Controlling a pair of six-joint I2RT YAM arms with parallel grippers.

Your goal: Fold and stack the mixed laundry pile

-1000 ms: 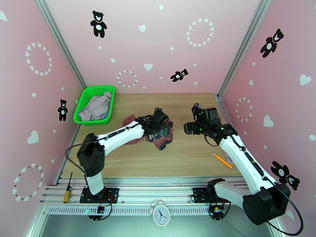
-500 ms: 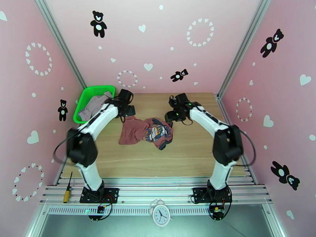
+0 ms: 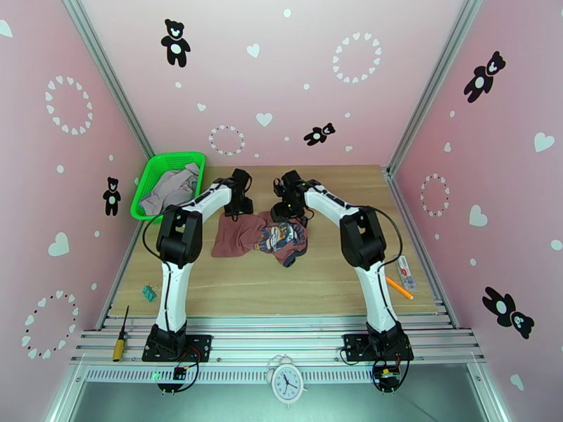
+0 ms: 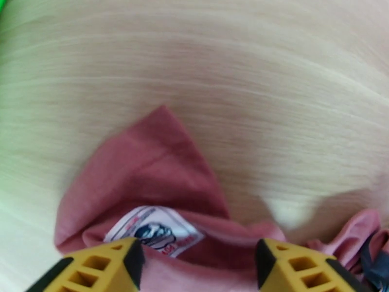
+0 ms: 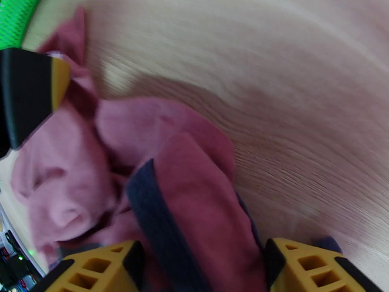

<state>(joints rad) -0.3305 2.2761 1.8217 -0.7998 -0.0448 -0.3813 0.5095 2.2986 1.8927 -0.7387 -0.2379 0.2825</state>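
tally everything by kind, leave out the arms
red top: 1
basket: 1, pale clothes inside too bunched to count
pencil: 1
screwdriver: 1
clock: 1
small unclear bits: 2, teal bit, white bit
total: 7, plus the basket's clothes

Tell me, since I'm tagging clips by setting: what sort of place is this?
Likely a staged robot test booth, not a home: pink sticker-covered walls, aluminium frame rails carrying the bolted arm bases, and a wooden table with a red T-shirt and a green basket.
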